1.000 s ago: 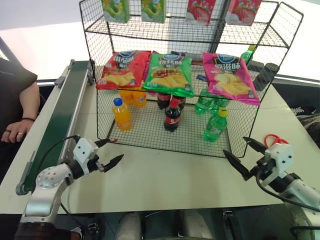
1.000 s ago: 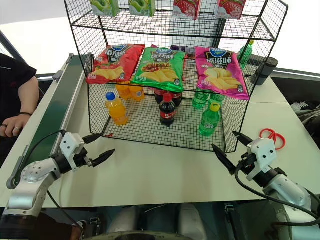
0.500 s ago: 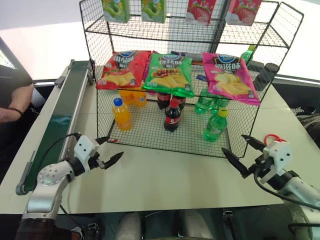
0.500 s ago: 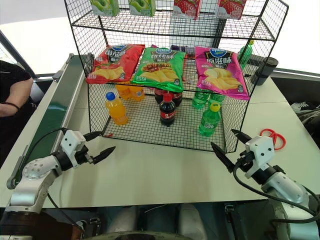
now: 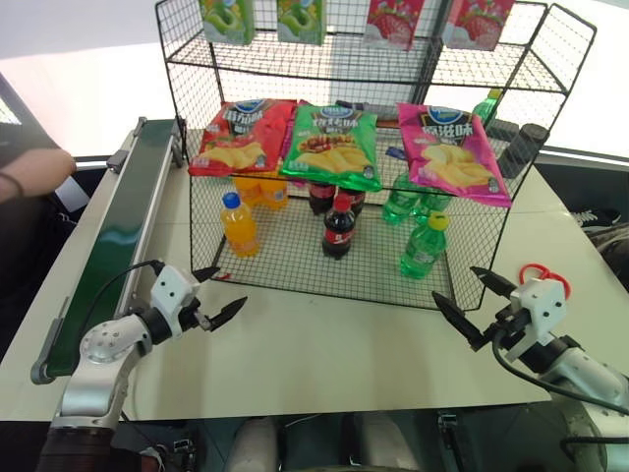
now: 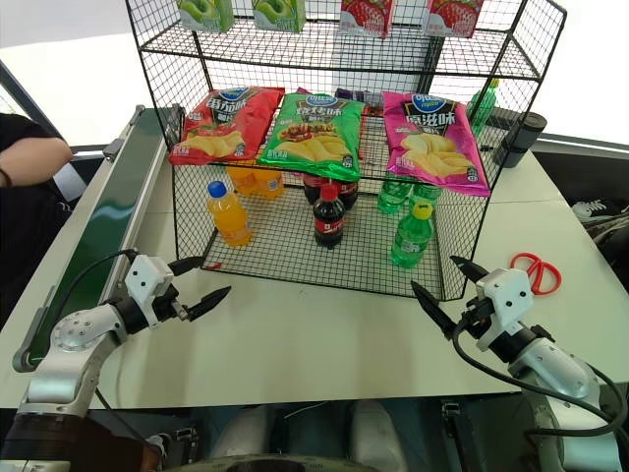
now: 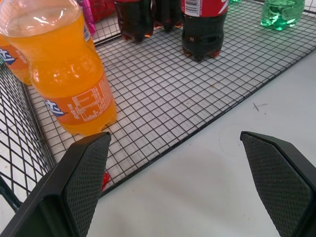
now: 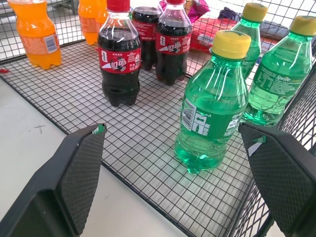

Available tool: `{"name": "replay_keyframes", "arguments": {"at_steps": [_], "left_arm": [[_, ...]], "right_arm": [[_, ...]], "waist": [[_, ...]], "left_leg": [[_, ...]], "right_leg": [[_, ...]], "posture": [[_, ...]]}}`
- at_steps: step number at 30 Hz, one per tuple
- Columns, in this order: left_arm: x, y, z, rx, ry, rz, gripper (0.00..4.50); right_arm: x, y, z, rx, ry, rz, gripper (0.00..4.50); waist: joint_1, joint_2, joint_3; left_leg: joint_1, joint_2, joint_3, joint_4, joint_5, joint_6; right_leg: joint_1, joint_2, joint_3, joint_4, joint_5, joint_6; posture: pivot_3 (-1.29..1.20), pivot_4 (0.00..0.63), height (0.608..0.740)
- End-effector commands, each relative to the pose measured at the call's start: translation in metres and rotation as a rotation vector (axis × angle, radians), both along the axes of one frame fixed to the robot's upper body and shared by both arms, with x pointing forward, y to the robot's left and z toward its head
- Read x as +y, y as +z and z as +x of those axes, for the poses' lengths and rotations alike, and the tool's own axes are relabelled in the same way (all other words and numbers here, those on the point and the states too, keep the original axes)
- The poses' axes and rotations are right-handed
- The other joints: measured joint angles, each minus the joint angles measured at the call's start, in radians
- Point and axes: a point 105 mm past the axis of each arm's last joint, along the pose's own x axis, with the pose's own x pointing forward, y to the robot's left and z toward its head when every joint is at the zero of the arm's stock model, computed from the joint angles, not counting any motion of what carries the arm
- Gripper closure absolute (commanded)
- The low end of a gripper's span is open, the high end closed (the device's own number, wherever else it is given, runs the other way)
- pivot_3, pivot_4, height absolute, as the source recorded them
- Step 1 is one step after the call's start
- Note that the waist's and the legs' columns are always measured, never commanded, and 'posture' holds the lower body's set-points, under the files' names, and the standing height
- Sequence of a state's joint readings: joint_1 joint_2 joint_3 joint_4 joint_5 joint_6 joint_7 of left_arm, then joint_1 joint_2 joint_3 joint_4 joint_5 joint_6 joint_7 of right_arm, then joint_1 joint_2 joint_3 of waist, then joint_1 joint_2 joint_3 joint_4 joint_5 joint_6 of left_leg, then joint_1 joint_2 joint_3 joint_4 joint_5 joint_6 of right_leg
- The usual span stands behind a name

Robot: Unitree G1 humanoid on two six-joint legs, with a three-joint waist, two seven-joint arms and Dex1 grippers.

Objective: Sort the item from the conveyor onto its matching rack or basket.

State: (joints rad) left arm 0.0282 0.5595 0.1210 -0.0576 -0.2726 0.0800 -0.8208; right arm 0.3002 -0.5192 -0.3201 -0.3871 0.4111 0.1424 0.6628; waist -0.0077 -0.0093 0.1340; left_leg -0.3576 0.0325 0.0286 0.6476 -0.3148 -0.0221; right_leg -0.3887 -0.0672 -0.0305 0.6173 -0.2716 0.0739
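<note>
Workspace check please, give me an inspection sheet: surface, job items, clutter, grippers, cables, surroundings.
Surface: white table, bare in front of the rack.
Job's things: green bottle upright on the black wire rack bottom tier; conveyor belt carries nothing.
Clutter: orange bottle, cola bottle, chip bags, red scissors.
Grippers: left gripper and right gripper open, holding nothing.
Cables: black cable along left arm.
Surroundings: person's arm beyond conveyor.

The rack (image 5: pixel 295 265) was black wire mesh; the green bottle (image 8: pixel 215 106) was glossy clear plastic; the worktop (image 5: pixel 334 349) looked smooth and matt.
</note>
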Motion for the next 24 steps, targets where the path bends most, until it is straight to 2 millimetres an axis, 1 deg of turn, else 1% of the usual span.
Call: {"name": "replay_keyframes", "arguments": {"at_steps": [1,17,24], "left_arm": [[-0.0053,0.0092,-0.001,-0.038,-0.021,0.001,0.0],[-0.0072,0.0091,0.0007,-0.048,-0.026,0.005,0.0],[-0.0124,0.0086,0.0029,-0.059,-0.033,-0.004,0.0]], "right_arm": [[0.0084,0.0103,0.0006,-0.04,0.028,0.006,0.05],[0.0073,0.0089,0.0048,-0.044,0.017,0.006,0.05],[0.0077,0.0084,0.0074,-0.05,0.017,0.006,0.05]], "waist": [[0.0,0.0,0.0],[0.0,0.0,0.0],[0.0,0.0,0.0]], "left_leg": [[0.0,0.0,0.0,0.0,0.0,0.0],[0.0,0.0,0.0,0.0,0.0,0.0],[0.0,0.0,0.0,0.0,0.0,0.0]], "right_leg": [[0.0,0.0,0.0,0.0,0.0,0.0],[0.0,-0.001,0.0,0.0,0.0,0.0],[0.0,-0.001,0.0,0.0,0.0,0.0]], "posture": [[0.0,0.15,0.74],[0.0,0.15,0.74],[0.0,0.15,0.74]]}}
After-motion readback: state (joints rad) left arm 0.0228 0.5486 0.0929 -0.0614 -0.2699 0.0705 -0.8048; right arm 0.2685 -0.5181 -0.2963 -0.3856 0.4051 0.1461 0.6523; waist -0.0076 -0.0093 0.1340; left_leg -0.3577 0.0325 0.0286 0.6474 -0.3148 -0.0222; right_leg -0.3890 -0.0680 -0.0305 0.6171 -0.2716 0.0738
